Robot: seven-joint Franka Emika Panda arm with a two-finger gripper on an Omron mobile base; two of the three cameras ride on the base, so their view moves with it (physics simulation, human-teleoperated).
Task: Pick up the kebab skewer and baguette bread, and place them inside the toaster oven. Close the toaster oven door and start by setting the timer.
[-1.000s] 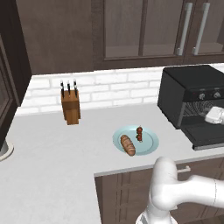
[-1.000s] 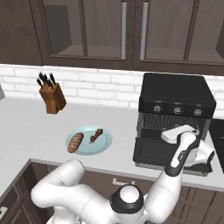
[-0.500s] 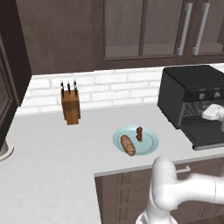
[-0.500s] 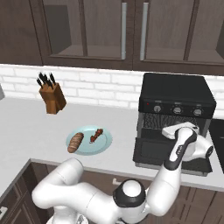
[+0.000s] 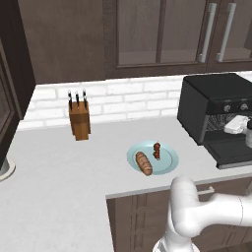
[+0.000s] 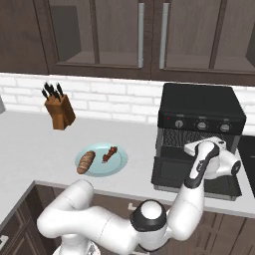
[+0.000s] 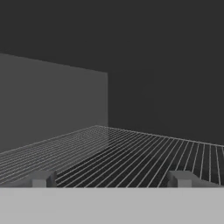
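While the chunky red-brown kebab skewer (image 5: 156, 150) and the scored golden baguette bread (image 5: 143, 163) lie untouched on the pale blue plate (image 5: 170, 158), the boxy black toaster oven (image 6: 201, 107) stands open; the empty, wide-spread gripper (image 7: 111, 178) faces its wire rack (image 7: 144, 155). Everything remains.
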